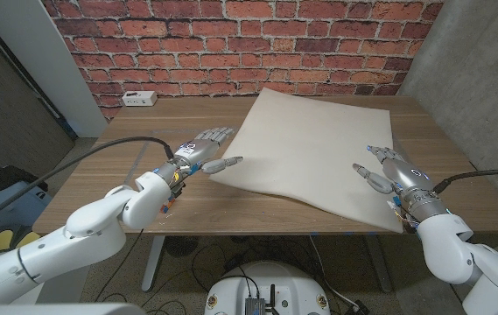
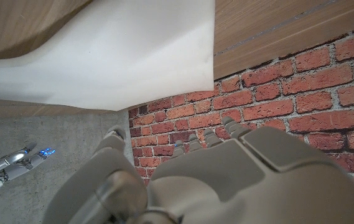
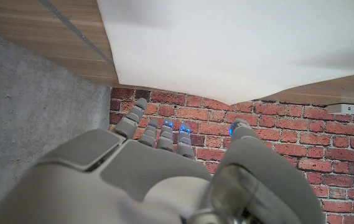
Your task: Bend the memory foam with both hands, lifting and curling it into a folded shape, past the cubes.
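Brick wall [image 1: 231, 44] behind, wooden table [image 1: 126, 131] in front, concrete on the right. White power strip [image 1: 139, 99] sits at the table's far left corner by the wall.

Memory foam [image 1: 319, 149]: large off-white sheet lying flat over the right half of the table, rotated so 1 corner points toward the left hand. Near right corner reaches the table's front edge. No cubes that I can make out.

Left hand [image 1: 198, 156]: fingers apart and extended, holding nothing. It sits just beside the foam's left corner, thumb tip right at the edge; can't tell if it touches. Left wrist view shows the foam [image 2: 121, 50] ahead of the fingertips [image 2: 192, 144], with a gap.

Right hand [image 1: 390, 171]: over the foam's near right part, fingers spread, nothing held. Contact with the sheet unclear. In the right wrist view, foam [image 3: 245, 43] lies ahead of the open fingers [image 3: 158, 134].

Handling, my read: thin, soft, light, floppy. It should sag between 2 grip points and spring back slowly. Surface looks matte, so likely decent friction. I'd pinch the left corner and the near right edge, thumbs under, then lift and curl inward together. A 1-sided lift would probably just drag the sheet.

Labels: no readable text or branding anywhere.
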You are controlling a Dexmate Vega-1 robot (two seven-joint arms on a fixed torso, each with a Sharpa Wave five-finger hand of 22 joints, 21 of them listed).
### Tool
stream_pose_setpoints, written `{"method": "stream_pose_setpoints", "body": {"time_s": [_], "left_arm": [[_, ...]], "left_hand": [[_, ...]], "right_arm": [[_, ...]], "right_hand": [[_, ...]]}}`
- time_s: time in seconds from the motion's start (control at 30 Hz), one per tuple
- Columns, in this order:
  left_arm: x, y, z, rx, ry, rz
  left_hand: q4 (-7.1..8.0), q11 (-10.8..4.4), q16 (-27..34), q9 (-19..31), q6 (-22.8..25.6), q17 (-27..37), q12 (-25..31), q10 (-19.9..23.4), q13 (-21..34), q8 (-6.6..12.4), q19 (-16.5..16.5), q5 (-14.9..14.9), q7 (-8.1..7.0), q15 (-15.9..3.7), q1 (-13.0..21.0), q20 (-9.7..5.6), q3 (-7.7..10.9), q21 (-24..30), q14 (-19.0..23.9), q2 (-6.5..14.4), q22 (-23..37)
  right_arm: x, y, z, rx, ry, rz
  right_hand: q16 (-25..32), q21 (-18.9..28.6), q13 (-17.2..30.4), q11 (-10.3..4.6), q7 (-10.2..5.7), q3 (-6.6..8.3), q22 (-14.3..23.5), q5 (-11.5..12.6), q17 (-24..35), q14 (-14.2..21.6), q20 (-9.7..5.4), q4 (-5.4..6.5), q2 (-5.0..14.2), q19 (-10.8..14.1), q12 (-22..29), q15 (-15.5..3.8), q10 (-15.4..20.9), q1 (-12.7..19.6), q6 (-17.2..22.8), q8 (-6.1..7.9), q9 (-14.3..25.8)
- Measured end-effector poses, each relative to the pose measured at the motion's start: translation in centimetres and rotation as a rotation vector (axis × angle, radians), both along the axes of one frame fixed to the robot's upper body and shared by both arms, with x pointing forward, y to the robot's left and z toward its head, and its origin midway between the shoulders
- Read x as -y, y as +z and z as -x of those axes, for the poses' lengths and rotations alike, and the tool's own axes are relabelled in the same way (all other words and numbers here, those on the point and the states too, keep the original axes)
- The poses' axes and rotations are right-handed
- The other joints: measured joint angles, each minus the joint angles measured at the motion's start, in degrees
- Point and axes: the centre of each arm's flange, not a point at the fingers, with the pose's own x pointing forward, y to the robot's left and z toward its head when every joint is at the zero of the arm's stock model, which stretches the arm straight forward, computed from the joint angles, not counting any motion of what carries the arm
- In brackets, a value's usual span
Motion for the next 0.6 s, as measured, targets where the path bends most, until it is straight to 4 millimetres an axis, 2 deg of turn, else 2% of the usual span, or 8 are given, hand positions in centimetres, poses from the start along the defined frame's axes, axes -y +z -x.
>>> {"method": "stream_pose_setpoints", "body": {"time_s": [0.2,0.27,0.6], "left_arm": [[-0.1,-0.4,0.3,-0.001,0.006,-0.010],[-0.1,-0.5,0.5,-0.001,0.009,-0.015],[-0.4,-1.3,1.0,0.000,0.023,-0.036]], "left_hand": [[-0.40,0.00,0.0,0.0,0.2,0.0,0.0,0.0,0.0,0.00,0.3,0.0,-0.22,0.00,0.0,-0.31,0.07,0.0,0.0,0.0,0.0],[-0.56,0.00,0.0,0.0,0.1,0.0,0.0,0.0,0.0,0.00,0.3,0.0,-0.71,0.00,0.0,-0.31,0.21,0.0,0.0,0.0,0.0],[-1.11,-0.30,0.0,0.0,0.1,0.0,0.0,-0.3,0.0,0.00,0.9,0.0,-0.72,0.00,0.5,-0.94,0.31,0.0,0.0,-0.5,0.0]], "right_arm": [[-0.2,-0.7,0.3,-0.008,0.000,-0.004],[-0.3,-1.2,0.4,-0.013,0.002,-0.007],[-0.8,-2.6,0.9,-0.030,0.006,-0.014]], "right_hand": [[0.0,0.0,0.0,0.00,0.00,0.22,0.0,0.0,0.0,0.0,0.00,0.22,0.00,0.0,0.0,0.00,0.0,0.0,0.0,0.00,0.0],[0.0,0.0,0.0,0.00,0.00,0.24,0.0,0.0,0.0,0.0,0.00,0.24,0.00,0.0,0.0,0.00,0.0,0.0,0.0,0.00,0.0],[0.0,0.0,0.0,0.00,0.00,0.47,0.0,0.0,0.0,0.0,0.00,0.00,0.00,0.0,-0.4,0.00,0.0,0.0,0.0,0.00,0.0]]}}
